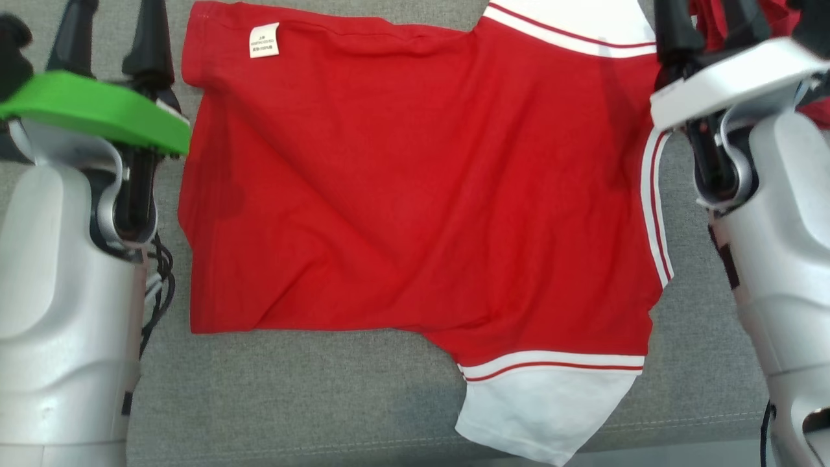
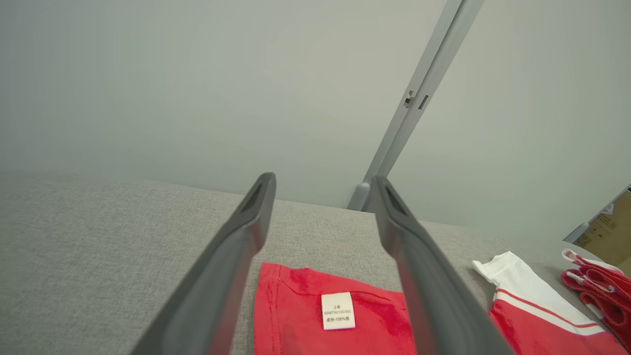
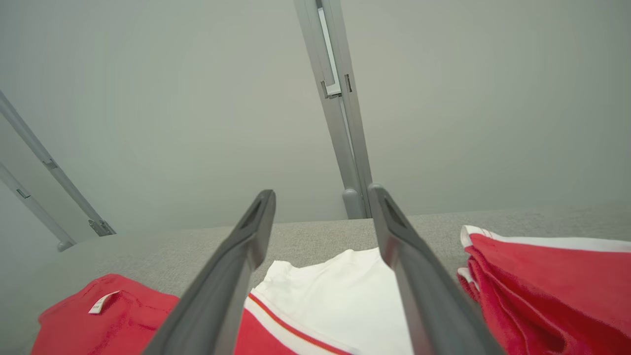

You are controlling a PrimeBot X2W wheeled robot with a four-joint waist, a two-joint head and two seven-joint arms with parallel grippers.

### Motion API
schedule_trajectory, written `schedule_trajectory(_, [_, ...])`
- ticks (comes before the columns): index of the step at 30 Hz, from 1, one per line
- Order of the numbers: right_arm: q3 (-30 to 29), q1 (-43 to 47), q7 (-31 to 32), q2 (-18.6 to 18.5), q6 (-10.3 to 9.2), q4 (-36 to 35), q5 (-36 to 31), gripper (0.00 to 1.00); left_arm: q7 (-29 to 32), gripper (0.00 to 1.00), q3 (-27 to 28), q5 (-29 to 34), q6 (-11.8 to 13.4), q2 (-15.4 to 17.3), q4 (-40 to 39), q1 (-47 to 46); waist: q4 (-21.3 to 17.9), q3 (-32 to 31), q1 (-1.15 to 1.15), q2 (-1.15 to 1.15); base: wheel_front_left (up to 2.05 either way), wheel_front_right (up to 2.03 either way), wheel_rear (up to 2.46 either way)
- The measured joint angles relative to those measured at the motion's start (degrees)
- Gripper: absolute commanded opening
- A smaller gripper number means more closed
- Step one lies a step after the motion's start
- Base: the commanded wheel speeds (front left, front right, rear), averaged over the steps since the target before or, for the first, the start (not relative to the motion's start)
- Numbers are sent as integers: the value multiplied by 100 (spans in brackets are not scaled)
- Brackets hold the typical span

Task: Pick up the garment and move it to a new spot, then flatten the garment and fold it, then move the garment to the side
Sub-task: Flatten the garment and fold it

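Note:
The garment [image 1: 415,194] is a red shirt with white, red-striped sleeves, spread flat on the grey fabric surface [image 1: 311,402]. Its white label [image 1: 264,40] lies near the far left corner. My left gripper [image 1: 113,26] stands open just off the garment's left edge, under a green plate. In the left wrist view the left gripper [image 2: 321,182] hovers open above the label [image 2: 338,310] corner of the garment [image 2: 291,315]. My right gripper [image 1: 710,19] is open at the far right, and in its wrist view the right gripper [image 3: 320,192] hangs over the white sleeve [image 3: 335,291], holding nothing.
A pile of other red and white clothes [image 3: 542,286] lies just right of the garment, also seen as a pile [image 2: 596,286] in the left wrist view. A pale wall with grey metal posts [image 3: 340,123] rises behind the surface. A cardboard box [image 2: 604,227] shows far right.

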Motion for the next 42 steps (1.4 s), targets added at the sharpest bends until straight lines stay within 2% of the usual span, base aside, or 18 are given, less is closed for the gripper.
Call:
schedule_trajectory(5, [-5,1040,-74,186,40,-261,480,100,-221,100,111,-238,-181,-21,-196,992,33,-278,0,0,0,0,0])
schedule_trajectory(10, [186,2032,-70,455,40,-492,942,100,-64,100,54,-332,-189,31,-219,1907,49,-542,0,0,0,0,0])
schedule_trajectory(19, [994,3314,165,355,40,-915,1305,100,488,100,-236,-582,-268,163,-278,3048,25,-967,0,0,0,0,0])
schedule_trajectory(23, [1034,3546,189,185,40,-1103,1359,100,749,100,-424,-581,-310,285,-426,3449,6,-1099,0,0,0,0,0])
schedule_trajectory(30, [957,3732,165,-40,40,-1483,1423,100,910,100,-424,-581,-331,526,-765,3705,-21,-1186,0,0,0,0,0])
schedule_trajectory(40, [1132,3883,198,-181,40,-1869,1521,100,1158,100,-486,-647,-335,568,-753,3832,-14,-1282,0,0,0,0,0])
schedule_trajectory(41, [1136,3886,198,-185,40,-1903,1522,100,1171,97,-480,-647,-333,582,-754,3839,-32,-1284,0,0,0,0,0])
schedule_trajectory(42, [1133,3891,199,-194,40,-1933,1529,100,1212,89,-481,-648,-333,599,-756,3843,-51,-1286,0,0,0,0,0])
